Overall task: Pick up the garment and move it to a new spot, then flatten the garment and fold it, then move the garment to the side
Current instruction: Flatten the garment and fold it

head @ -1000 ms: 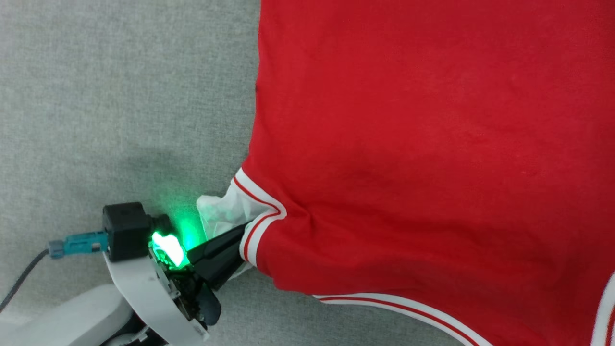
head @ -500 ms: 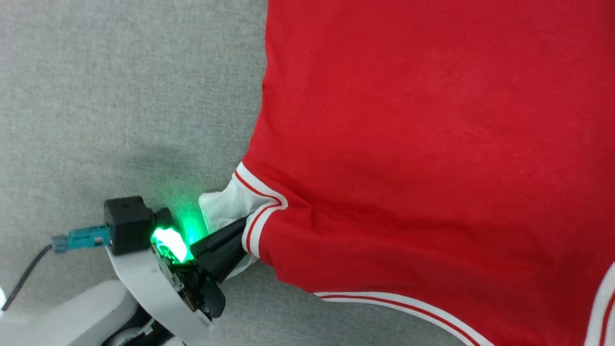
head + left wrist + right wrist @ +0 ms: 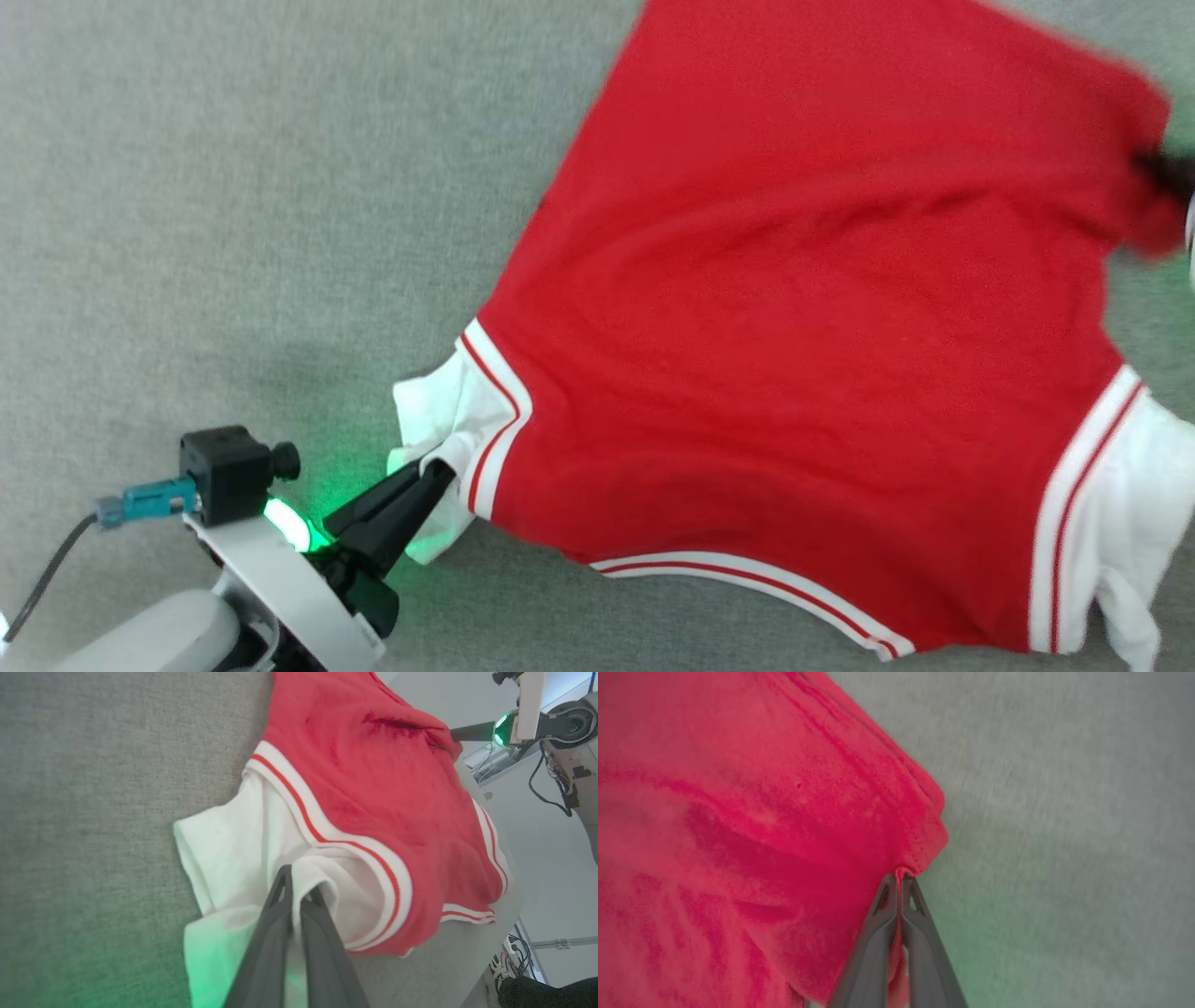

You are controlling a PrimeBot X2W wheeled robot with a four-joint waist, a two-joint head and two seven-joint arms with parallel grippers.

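Stretched aslant over the grey surface (image 3: 233, 187): the garment (image 3: 794, 327), red body taut between two grips, far white sleeve (image 3: 1139, 523) loose at the lower right. Pinched shut on the near white sleeve (image 3: 439, 411), the left gripper (image 3: 437, 469); clamped tight on a red hem corner (image 3: 920, 858), the right gripper (image 3: 900, 876). Likely trouble: pulling unevenly and dragging the body into diagonal creases. Smaller risk: losing that thin pinch of hem under tension, or tugging the bunched sleeve inside out while flattening.
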